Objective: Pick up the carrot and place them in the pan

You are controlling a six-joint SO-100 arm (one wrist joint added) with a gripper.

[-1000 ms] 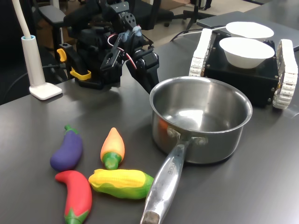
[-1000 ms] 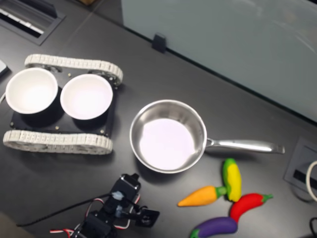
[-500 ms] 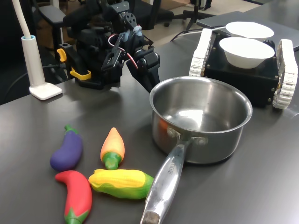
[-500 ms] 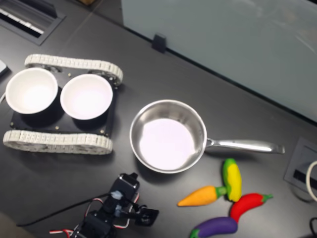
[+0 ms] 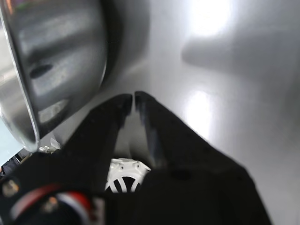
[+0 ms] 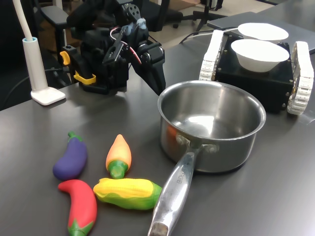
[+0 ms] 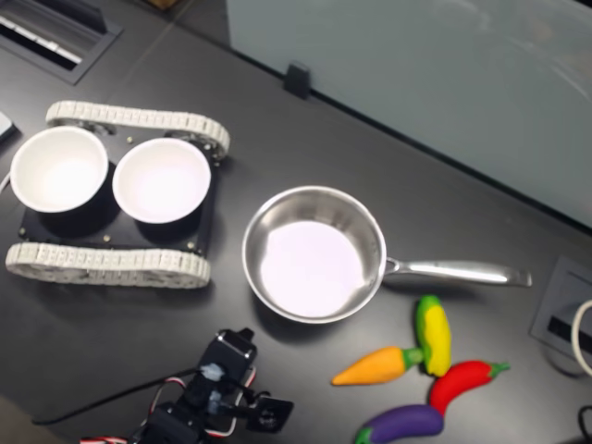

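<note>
My end effector point(image 6: 158, 88) lifted a bit vs sec ago, tips pressed together, holding nothing, just beside pan point(image 6: 211, 123) wall. Carrot point(image 6: 118, 155) not touched, on table point(image 6: 49, 132) w/ other toy veg, near pan handle. Pick-up not started yet.

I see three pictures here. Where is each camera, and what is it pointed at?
Wrist view: rides on the arm, looking past the shut end effector at the tabletop and the pan wall beside it.
First exterior view: low at the table's edge, facing across the carrot and pan toward the arm.
Second exterior view: overhead, looking down; the arm shows at the bottom edge.
Both exterior views share the carrot, the pan and the white bowls.
</note>
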